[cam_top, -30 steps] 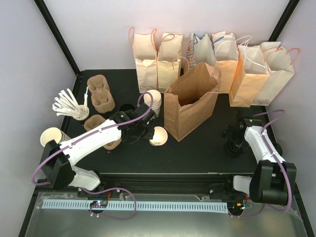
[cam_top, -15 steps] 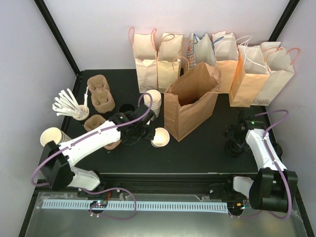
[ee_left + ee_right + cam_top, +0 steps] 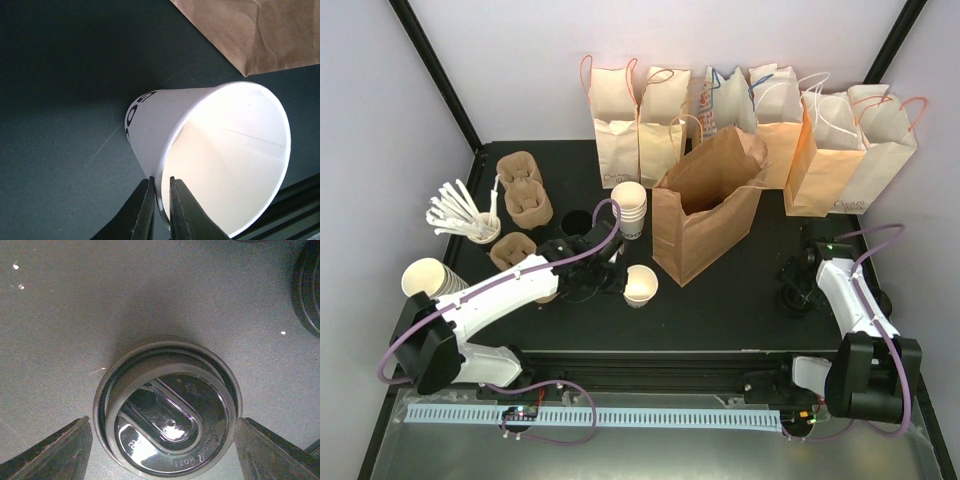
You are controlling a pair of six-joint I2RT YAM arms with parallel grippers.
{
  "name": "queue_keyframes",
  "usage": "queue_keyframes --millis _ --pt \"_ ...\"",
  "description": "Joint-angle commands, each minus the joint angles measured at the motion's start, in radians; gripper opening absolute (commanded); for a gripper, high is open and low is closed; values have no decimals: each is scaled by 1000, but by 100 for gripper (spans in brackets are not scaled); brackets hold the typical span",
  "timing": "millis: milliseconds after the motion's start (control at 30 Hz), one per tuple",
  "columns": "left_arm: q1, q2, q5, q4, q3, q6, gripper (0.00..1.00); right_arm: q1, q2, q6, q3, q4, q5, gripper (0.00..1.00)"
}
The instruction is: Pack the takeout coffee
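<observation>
**Capping the drink, ahead of packing.** The left gripper (image 3: 161, 184) is pinched narrow on the wall of a white paper cup (image 3: 210, 150), with one finger inside the rim and one outside. The cup is bare at the top, and its open mouth shows plainly from overhead. It sits just beside the lower left corner of the open brown bag (image 3: 705, 215), apart from it. Whether its base rests on the table (image 3: 720, 315) or hangs a little above it cannot be told.

At the right side of the table, well apart from the cup, the right gripper (image 3: 161, 426) hangs over a black lid (image 3: 167, 405) that lies flat. Its jaws are spread wide, one finger just beside the rim on either side. No grip is shown.

The step in hand appears to be joining cup and lid; nothing has gone to the bag yet. The next move seems to call for the right jaws to close evenly on the lid's rim, lift it level and carry it across to the cup. The cup will need to stand upright and steady. The finger inside its rim would likely block the lid from seating, so that hold probably has to shift to the outer wall first.
</observation>
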Motion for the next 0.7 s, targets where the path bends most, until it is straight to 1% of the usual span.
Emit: queue_keyframes --millis 0,67,333,400,500,600,667 --pt "12 -23 22 37 -7 -21 13 -5 23 21 -18 19 10 80" --pt "13 -25 22 37 -7 -21 16 -6 37 20 -18 27 3 79" --pt "14 -34 9 13 22 -13 36 -6 52 18 -19 37 3 80" --pt "14 -34 6 1 39 -8 41 -6 52 20 -23 44 -9 75" --pt "14 -34 3 -21 72 3 49 -5 54 23 -25 47 -18 73" --pt "14 -62 -2 -43 97 11 53 -6 55 19 -14 32 -16 73" --pt "14 -65 -5 -55 115 14 53 -5 47 14 -6 21 -15 70"
